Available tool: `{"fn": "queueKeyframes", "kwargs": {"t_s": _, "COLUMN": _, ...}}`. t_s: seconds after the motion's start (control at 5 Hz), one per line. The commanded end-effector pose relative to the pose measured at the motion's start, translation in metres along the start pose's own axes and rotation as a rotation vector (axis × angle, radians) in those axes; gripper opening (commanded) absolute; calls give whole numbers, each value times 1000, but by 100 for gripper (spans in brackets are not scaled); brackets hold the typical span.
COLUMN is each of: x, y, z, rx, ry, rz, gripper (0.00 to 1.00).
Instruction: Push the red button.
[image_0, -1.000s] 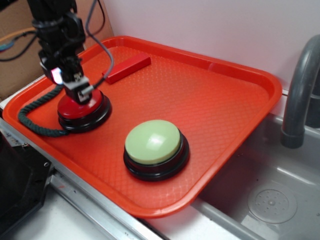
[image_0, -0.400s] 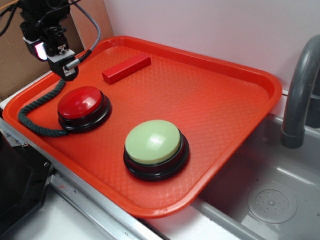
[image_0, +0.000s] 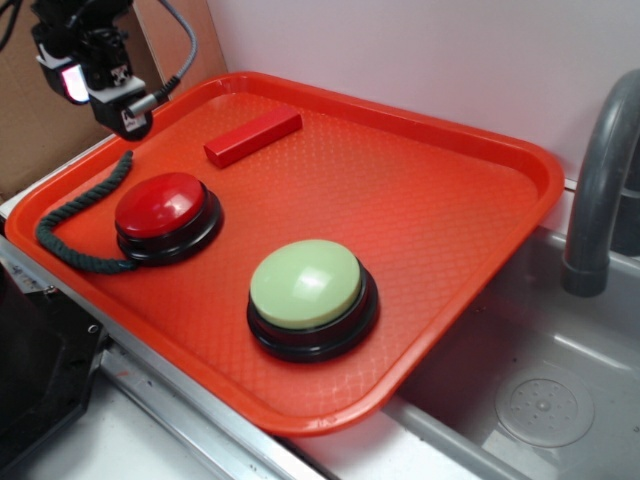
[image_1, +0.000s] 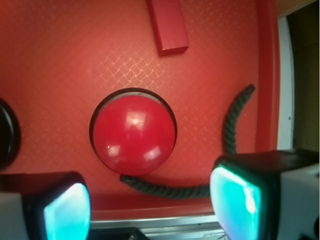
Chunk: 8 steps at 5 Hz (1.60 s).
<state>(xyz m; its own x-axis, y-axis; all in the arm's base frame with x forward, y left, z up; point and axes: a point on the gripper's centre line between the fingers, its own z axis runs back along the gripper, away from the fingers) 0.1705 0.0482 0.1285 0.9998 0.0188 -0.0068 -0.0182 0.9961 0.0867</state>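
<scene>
No writing can be read anywhere. The orange tray (image_0: 480, 200) carries everything. The pale green button (image_0: 305, 285) sits near its front, the red button (image_0: 160, 205) to the left, a dark rope (image_0: 75, 225) curling round it, and a red block (image_0: 253, 136) farther back. The gripper (image_0: 125, 120) hangs above, jaws released, empty.

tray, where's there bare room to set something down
The widest bare patch of the orange plastic tray is its right half, between the flat red rectangular block and pale green domed button. It is crowded left, where the dark rope curls beside the glossy red domed button.
</scene>
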Motion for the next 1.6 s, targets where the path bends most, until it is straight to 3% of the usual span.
{"fn": "queueKeyframes", "kwargs": {"t_s": 0.0, "x": 4, "y": 13, "z": 25, "rx": 17, "ry": -59, "rz": 46, "gripper": 100}}
{"fn": "queueKeyframes", "kwargs": {"t_s": 1.2, "x": 1, "y": 17, "z": 60, "rx": 34, "ry": -78, "rz": 79, "gripper": 100}}
{"fn": "queueKeyframes", "kwargs": {"t_s": 1.4, "x": 0, "y": 17, "z": 63, "rx": 9, "ry": -98, "rz": 82, "gripper": 100}}
